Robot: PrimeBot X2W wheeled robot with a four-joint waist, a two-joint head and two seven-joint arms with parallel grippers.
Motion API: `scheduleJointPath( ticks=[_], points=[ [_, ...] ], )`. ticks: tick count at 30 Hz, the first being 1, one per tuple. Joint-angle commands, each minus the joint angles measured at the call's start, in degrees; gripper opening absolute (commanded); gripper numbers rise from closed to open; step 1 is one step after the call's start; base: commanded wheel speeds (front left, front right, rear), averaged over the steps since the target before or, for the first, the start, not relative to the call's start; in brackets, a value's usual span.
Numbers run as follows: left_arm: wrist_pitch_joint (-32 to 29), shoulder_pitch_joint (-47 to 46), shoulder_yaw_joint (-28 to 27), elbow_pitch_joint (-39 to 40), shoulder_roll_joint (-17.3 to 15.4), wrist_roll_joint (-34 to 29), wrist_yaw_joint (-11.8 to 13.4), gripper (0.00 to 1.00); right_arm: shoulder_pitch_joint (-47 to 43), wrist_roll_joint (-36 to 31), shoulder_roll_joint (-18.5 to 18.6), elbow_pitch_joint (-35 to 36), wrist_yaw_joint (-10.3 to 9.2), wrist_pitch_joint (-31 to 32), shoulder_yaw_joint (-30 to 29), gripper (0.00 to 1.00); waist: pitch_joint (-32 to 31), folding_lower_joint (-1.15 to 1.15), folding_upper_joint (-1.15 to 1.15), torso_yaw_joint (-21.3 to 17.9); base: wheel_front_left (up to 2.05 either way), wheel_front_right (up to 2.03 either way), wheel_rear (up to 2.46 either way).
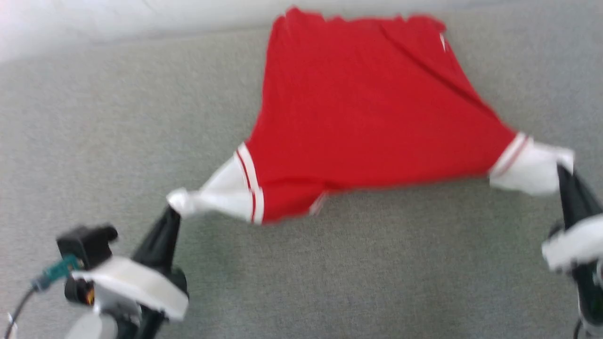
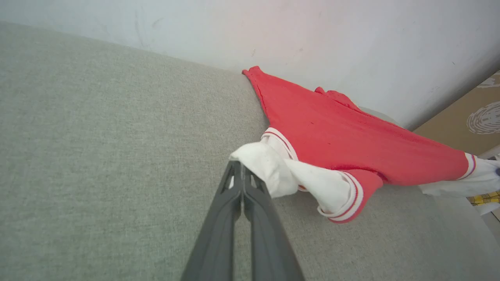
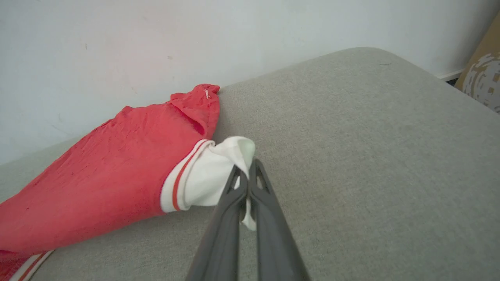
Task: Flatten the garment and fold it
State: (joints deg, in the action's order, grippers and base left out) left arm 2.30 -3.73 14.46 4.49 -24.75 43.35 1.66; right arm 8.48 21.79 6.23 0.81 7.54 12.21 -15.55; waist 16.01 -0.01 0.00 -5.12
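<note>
The left gripper [image 1: 172, 211] is pinched tight on the tip of one white sleeve [image 1: 221, 188], toward the front left of the grey cushion [image 1: 94, 141]. The red jersey [image 1: 358, 117] stretches from there across the cushion's middle, plain side up. Its hem lies at the far edge by the pale wall [image 2: 351, 35]. The right gripper [image 1: 564, 172] is clamped on the other white sleeve [image 1: 532, 169], toward the right side.
</note>
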Motion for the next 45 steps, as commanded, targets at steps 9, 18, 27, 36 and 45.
scheduleJointPath(
  ticks=[9, 18, 27, 36, 45],
  points=[
    [-4.28, 11.34, 1.73, 3.79, -0.75, 3.73, 1.86, 0.0, -14.18, 1.89, -3.21, 6.02, -0.05, 1.66, -4.72, 0.0, -10.3, 0.01, 0.0, 2.05, 0.0, 0.0, 0.0],
    [-7.09, 19.12, 2.14, 8.53, -1.48, 6.56, 3.8, 0.0, -24.07, 7.63, -3.34, 7.58, -0.05, 1.95, -5.76, 0.0, -14.47, 0.01, 0.0, 2.17, 0.0, 0.0, 0.0],
    [-7.4, 19.87, 2.5, 12.1, -2.23, 5.67, 4.53, 0.0, -26.11, 5.64, -3.35, 7.24, -0.05, 2.33, -4.85, 0.0, -12.69, 0.01, 0.0, 2.24, 0.0, 0.0, 0.0],
    [-9.05, 12.52, 5.67, 10.91, -1.31, 3.45, 2.88, 0.0, -18.44, -4.92, -3.35, -0.32, -0.05, 5.39, -0.3, 0.0, -7.01, 0.01, 0.0, 3.13, 0.0, 0.0, 0.0],
    [-9.64, 8.17, 6.63, 10.29, -1.17, 2.74, 1.5, 0.0, -11.5, -9.07, -2.3, -12.09, -0.05, 5.85, -0.85, 0.0, -5.01, 0.01, 0.0, 4.16, 0.0, 0.0, 0.0]
  ],
)
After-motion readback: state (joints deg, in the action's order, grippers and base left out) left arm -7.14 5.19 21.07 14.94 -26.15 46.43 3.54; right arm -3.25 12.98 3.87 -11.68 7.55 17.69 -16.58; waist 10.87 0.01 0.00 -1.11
